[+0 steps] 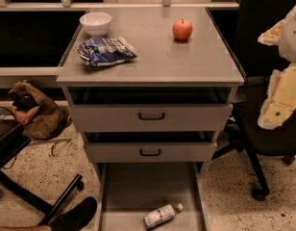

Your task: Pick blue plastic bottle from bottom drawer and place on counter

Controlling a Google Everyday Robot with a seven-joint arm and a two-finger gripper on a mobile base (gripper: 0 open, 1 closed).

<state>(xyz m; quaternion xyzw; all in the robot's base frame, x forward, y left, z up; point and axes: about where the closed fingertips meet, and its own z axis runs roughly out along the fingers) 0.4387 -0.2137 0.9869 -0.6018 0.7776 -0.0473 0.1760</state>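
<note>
The blue plastic bottle [161, 215] lies on its side near the front of the open bottom drawer [133, 189], with its white cap pointing right. The counter [157, 61] is the grey cabinet top above it. My gripper [280, 97] is a pale white and yellow shape at the right edge, close to the camera. It is higher than the cabinet's top and well up and to the right of the bottle. It holds nothing that I can see.
On the counter are a white bowl [95, 23], a blue-and-white snack bag [105, 50] and a red apple [182, 29]. Two grey drawers with black handles [151, 115] stand slightly open. A black office chair [256, 143] stands right; a chair base, a shoe [76, 215] and a brown bag [35, 110] are left.
</note>
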